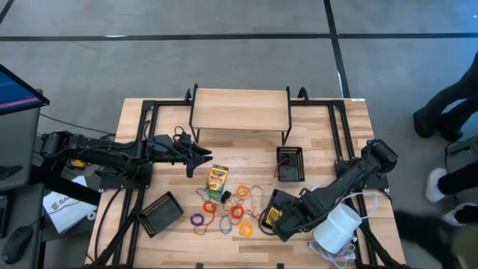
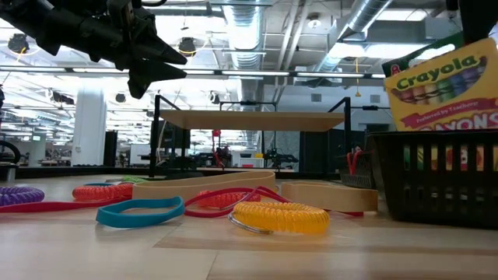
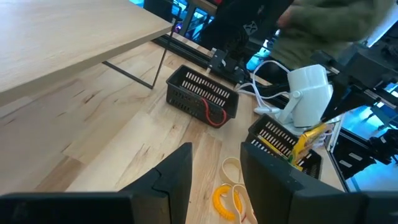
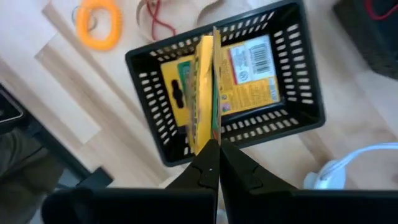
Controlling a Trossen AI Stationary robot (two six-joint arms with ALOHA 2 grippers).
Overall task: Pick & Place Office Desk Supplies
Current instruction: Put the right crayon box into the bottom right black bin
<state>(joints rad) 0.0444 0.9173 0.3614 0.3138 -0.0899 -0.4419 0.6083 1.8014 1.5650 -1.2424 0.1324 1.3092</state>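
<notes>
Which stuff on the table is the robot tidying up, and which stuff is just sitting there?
For the job:
crayon box on the table
crayon box held edge-up over a tray by the right gripper
coloured elastic loops

Just lying about:
white cylinder with cord
small wooden shelf
empty mesh tray

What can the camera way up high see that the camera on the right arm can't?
Only the high camera shows the left pincer hanging open above the table, a crayon box lying loose on the wood, the small wooden shelf, a second tray with red inside, and the white cylinder.

Only the right arm's camera shows the right pincer shut on an upright crayon box, with another box lying flat under it.

Both show the black mesh tray and an orange loop.
</notes>
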